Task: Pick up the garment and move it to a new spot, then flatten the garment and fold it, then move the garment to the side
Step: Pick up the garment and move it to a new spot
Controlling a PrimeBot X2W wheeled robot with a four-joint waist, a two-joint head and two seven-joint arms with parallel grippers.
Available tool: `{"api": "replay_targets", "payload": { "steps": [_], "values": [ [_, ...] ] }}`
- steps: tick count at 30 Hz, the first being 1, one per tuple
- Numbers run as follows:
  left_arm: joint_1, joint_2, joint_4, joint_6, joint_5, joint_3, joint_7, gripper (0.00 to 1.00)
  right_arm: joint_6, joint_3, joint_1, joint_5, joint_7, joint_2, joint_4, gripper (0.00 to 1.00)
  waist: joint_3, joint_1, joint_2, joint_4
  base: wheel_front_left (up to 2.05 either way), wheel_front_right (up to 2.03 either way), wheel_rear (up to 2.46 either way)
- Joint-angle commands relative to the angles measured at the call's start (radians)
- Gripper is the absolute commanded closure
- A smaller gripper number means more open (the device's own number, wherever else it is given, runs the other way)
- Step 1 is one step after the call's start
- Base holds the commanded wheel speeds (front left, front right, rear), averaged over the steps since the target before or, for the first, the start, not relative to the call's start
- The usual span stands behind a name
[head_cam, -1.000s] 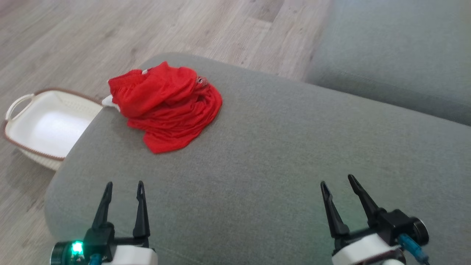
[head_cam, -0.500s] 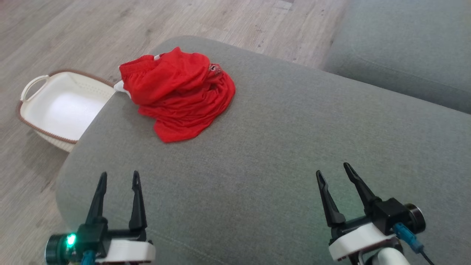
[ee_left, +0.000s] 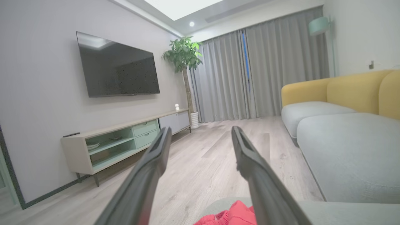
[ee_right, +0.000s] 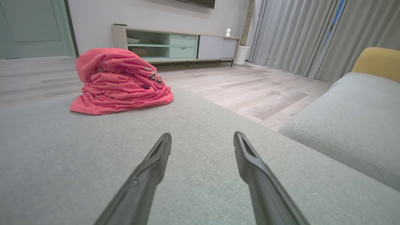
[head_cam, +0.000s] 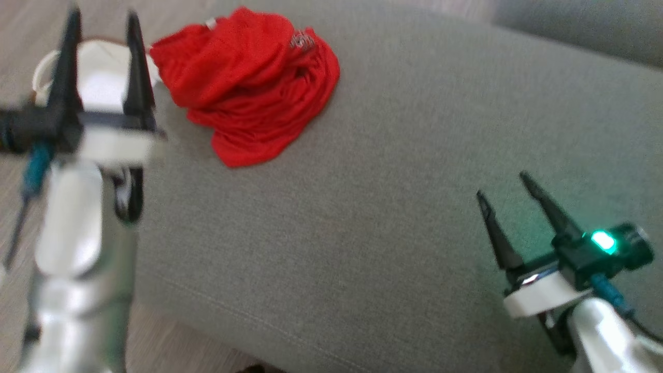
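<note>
At the lower right of the head view, the right claw (head_cam: 502, 187) hovers wide open over the bare sofa cushion (head_cam: 362, 207). At the upper left, the left claw (head_cam: 102, 18), equally wide, stands just beside the crumpled red garment (head_cam: 254, 88), probably lined up to grab it.

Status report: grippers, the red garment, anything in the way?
Both open, empty: left gripper beside the garment, right gripper low over the cushion. Garment crumpled in a heap, untouched. Nothing between it and the grippers.
</note>
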State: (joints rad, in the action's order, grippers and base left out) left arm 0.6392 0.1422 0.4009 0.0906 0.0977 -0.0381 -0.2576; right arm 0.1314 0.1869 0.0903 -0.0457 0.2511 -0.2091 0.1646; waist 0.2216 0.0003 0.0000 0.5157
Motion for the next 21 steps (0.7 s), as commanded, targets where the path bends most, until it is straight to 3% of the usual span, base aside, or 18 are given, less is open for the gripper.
{"api": "replay_targets", "payload": {
  "steps": [1,6,11,19,21],
  "values": [
    [0.083,0.045,0.031,0.007,0.010,0.033,0.004,0.00,-0.001,0.027,0.034,-0.007,0.011,-0.028,-0.039,0.00,0.103,-0.0003,0.0000,-0.018,0.00,0.00,0.00],
    [0.309,0.059,0.309,0.023,0.064,0.038,0.114,0.00,-0.001,0.036,0.070,-0.006,0.011,-0.101,-0.068,0.00,0.181,-0.0003,0.0000,-0.036,0.00,0.00,0.00],
    [0.434,0.079,0.542,0.033,0.119,0.047,0.233,0.00,-0.001,0.040,0.084,-0.005,0.011,-0.145,-0.085,0.00,0.228,-0.0003,0.0000,-0.069,0.00,0.00,0.00],
    [0.484,0.090,0.721,0.039,0.182,0.003,0.300,0.00,-0.001,0.033,0.088,-0.007,0.011,-0.167,-0.106,0.00,0.280,-0.0003,0.0000,-0.106,0.00,0.00,0.00],
    [0.483,0.083,0.742,0.040,0.209,-0.022,0.311,0.67,-0.001,0.029,0.089,-0.008,0.011,-0.170,-0.110,0.00,0.292,-0.0003,0.0000,-0.111,0.00,0.00,0.00]
  ]
}}
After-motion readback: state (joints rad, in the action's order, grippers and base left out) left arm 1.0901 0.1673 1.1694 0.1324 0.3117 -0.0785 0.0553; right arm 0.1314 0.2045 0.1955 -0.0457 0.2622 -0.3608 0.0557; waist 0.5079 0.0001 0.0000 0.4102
